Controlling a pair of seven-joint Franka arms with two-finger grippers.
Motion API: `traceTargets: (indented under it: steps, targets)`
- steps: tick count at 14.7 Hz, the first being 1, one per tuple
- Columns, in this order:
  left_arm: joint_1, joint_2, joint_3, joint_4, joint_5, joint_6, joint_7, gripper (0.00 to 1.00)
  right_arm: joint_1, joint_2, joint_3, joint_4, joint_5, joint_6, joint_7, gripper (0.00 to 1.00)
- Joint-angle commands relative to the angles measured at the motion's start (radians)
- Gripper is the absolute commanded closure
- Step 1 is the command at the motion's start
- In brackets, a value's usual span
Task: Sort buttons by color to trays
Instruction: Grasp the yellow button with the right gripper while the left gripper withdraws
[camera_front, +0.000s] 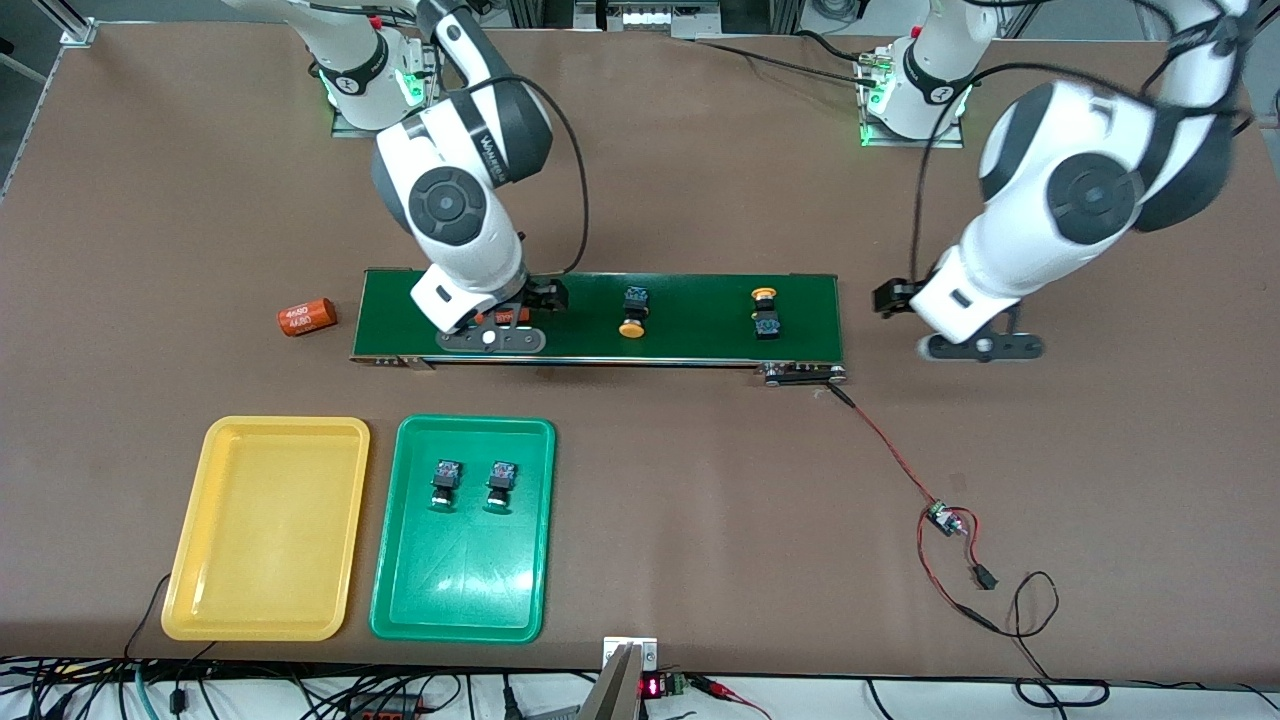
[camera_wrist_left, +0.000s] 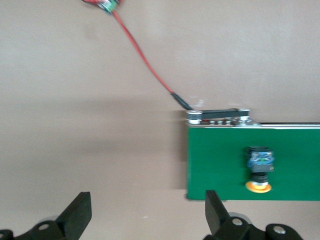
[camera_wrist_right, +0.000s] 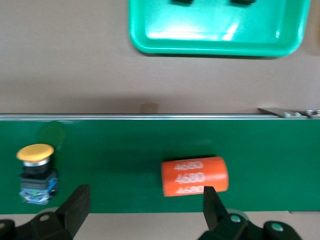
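Observation:
Two yellow-capped buttons lie on the long dark green belt (camera_front: 700, 320), one at its middle (camera_front: 634, 311) and one nearer the left arm's end (camera_front: 766, 311). Two green-capped buttons (camera_front: 445, 483) (camera_front: 500, 485) lie in the green tray (camera_front: 465, 615). The yellow tray (camera_front: 268, 610) holds nothing. My right gripper (camera_front: 492, 328) is open over the belt's end by the right arm, above an orange cylinder (camera_wrist_right: 195, 176); its wrist view also shows a yellow button (camera_wrist_right: 36, 172) and its gripper (camera_wrist_right: 145, 207). My left gripper (camera_front: 975, 342) (camera_wrist_left: 147, 215) is open over the table just off the belt's other end, near a yellow button (camera_wrist_left: 259, 170).
A second orange cylinder (camera_front: 306, 317) lies on the table beside the belt's end by the right arm. A red wire (camera_front: 890, 450) runs from the belt's motor end to a small board (camera_front: 940, 518) and loose cables. The two trays stand side by side nearer the front camera than the belt.

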Motion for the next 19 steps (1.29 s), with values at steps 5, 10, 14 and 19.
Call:
traceTargets:
  steps: [5, 10, 14, 19]
  targets:
    - [-0.129, -0.138, 0.349, 0.139, -0.063, -0.201, 0.269, 0.00, 0.099, 0.082, -0.004, 0.042, 0.006, 0.127, 0.214, 0.00]
    - [-0.126, -0.134, 0.336, 0.216, -0.006, -0.232, 0.335, 0.00, 0.136, 0.147, -0.002, 0.065, 0.007, 0.136, 0.318, 0.00]
    - [-0.123, -0.133, 0.329, 0.221, 0.002, -0.284, 0.335, 0.00, 0.136, 0.182, 0.006, 0.065, 0.084, 0.164, 0.333, 0.00]
    - [-0.127, -0.133, 0.323, 0.232, 0.000, -0.295, 0.337, 0.00, 0.138, 0.217, 0.006, 0.065, 0.086, 0.187, 0.323, 0.00]
